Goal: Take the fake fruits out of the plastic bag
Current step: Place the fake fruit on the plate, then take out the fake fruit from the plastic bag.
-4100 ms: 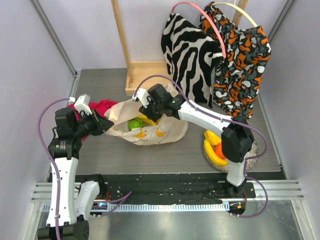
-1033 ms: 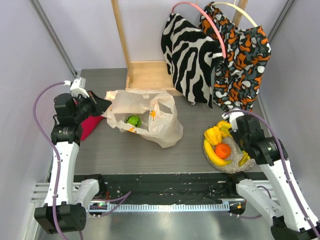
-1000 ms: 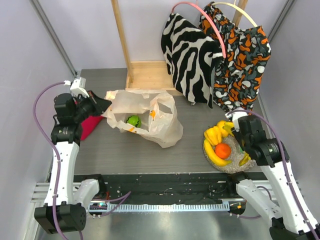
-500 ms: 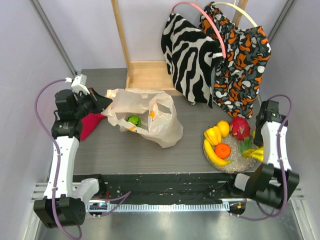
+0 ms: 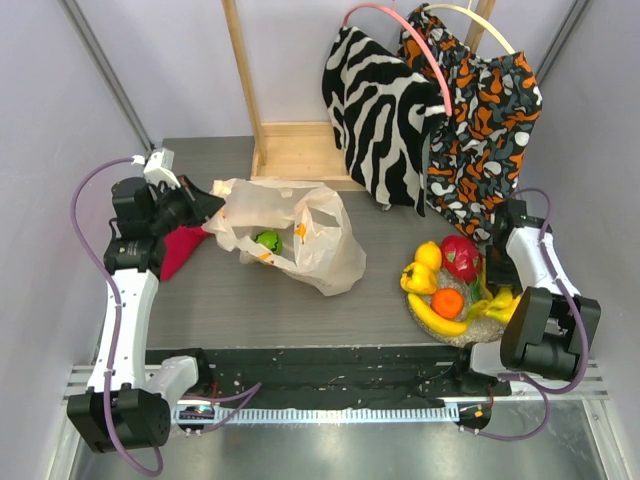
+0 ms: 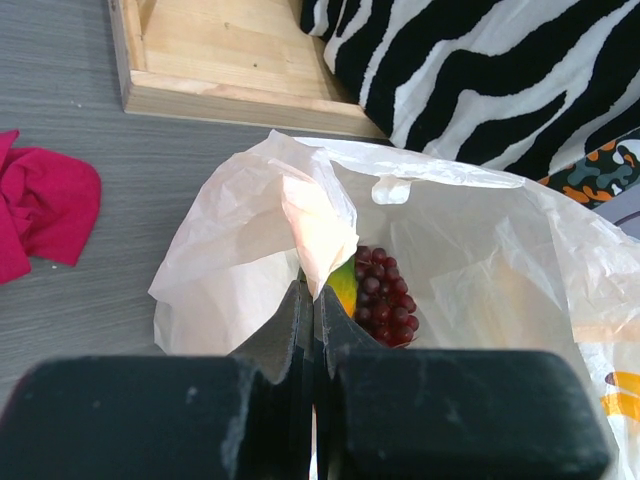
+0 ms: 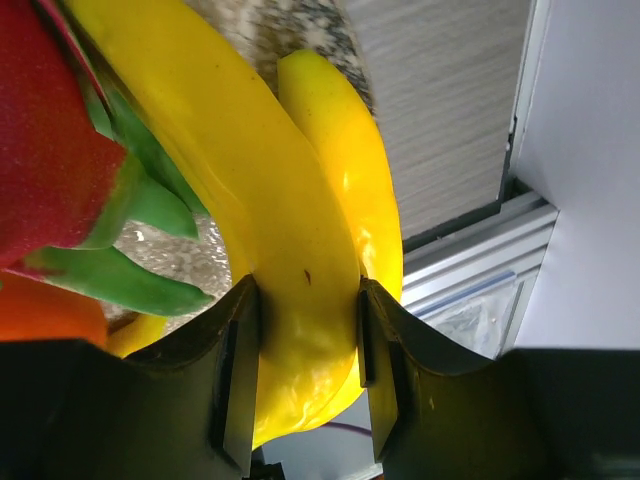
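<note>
The plastic bag (image 5: 300, 235) lies at centre left, mouth toward my left gripper (image 5: 203, 207), which is shut on the bag's rim (image 6: 318, 235) and holds it up. Inside the bag are a green fruit (image 5: 266, 240), also in the left wrist view (image 6: 343, 287), and a dark grape bunch (image 6: 385, 297). My right gripper (image 7: 305, 335) is letting go of yellow bananas (image 7: 300, 260) at the right side of the glittery plate (image 5: 462, 335). On the plate are a lemon (image 5: 428, 255), a red fruit with green leaves (image 5: 460, 257), an orange (image 5: 447, 302) and another banana (image 5: 428, 317).
A red cloth (image 5: 175, 250) lies left of the bag. A wooden frame base (image 5: 290, 150) stands behind it. Zebra and orange patterned cloths (image 5: 440, 110) hang at the back right. The table's right edge rail (image 7: 480, 230) is close to the right gripper.
My right arm left the bag, swung to the plate with the bananas, and has folded back with them at the plate's right side. The left gripper still holds the bag's rim.
</note>
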